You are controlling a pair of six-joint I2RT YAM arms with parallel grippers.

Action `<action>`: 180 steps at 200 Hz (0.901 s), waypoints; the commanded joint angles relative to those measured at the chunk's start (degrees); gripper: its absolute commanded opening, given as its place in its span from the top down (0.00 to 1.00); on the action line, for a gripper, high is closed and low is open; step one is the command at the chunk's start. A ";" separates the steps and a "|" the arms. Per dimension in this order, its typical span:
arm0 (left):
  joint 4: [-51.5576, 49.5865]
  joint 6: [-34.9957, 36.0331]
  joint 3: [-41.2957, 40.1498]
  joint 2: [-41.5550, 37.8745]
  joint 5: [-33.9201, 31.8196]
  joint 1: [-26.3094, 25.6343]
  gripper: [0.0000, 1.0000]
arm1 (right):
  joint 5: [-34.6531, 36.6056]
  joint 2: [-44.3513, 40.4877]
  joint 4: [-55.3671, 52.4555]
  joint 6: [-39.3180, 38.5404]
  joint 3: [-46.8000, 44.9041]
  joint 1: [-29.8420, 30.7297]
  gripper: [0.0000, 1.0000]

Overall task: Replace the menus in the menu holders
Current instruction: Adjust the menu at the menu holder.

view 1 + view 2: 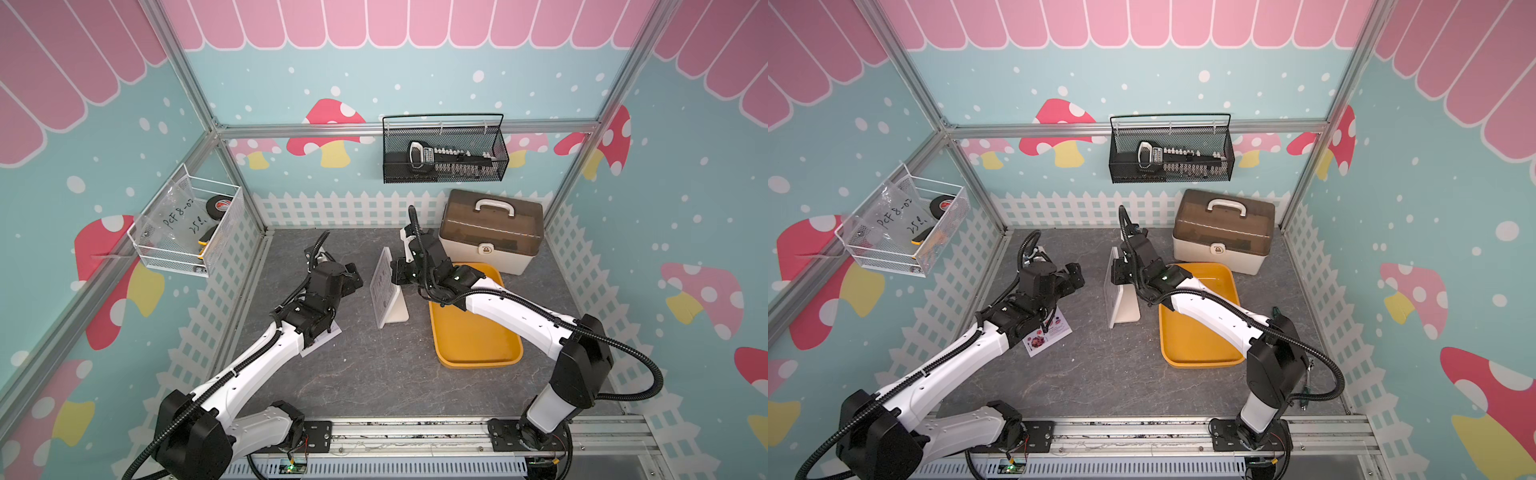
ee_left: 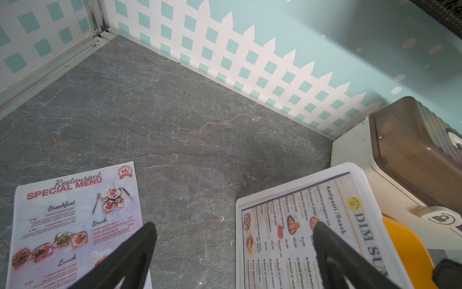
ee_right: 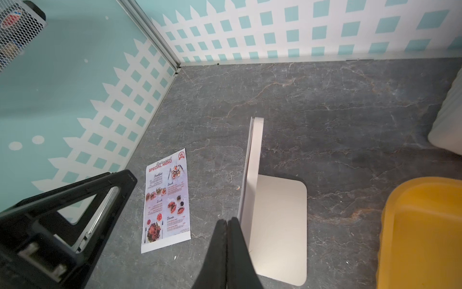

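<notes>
I count two small paper menus: one pinkish "Special Menu" sheet with a red heading and food photos [image 2: 75, 225], and one white "Dim Sum" sheet with text columns [image 2: 280, 225]. One white plastic upright menu holder [image 1: 397, 309]. One yellow plastic tray [image 1: 473, 345]. One cream storage box with a brown see-through lid [image 1: 490, 232]. Two wall baskets: one black mesh basket [image 1: 444, 174] and one white wire basket [image 1: 226, 224]. Two grippers of my own: my left gripper [image 2: 233, 226] and my right gripper [image 3: 228, 221].
</notes>
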 commanded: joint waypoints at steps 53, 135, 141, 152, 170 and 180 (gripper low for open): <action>-0.83 0.31 1.14 -1.10 -1.40 -0.03 0.02 | -1.62 -2.52 -0.53 2.92 -3.47 -0.02 1.00; -0.83 0.23 0.83 -1.41 -1.37 -0.06 0.02 | -2.70 -4.69 -0.67 3.86 -4.26 -0.02 0.99; -0.80 0.23 0.79 -1.52 -1.37 -0.03 0.02 | -2.83 -4.69 -0.66 4.08 -4.51 -0.02 0.99; -1.05 0.23 0.70 -1.76 -1.45 -0.05 0.02 | -2.79 -4.93 -0.48 4.51 -5.10 0.06 1.00; -1.07 0.23 0.43 -2.16 -1.85 -0.09 0.02 | -2.98 -5.29 -0.50 4.61 -6.07 0.07 1.00; -1.16 0.23 0.35 -2.25 -1.89 -0.02 0.02 | -3.43 -5.29 -0.56 4.69 -6.39 0.07 1.00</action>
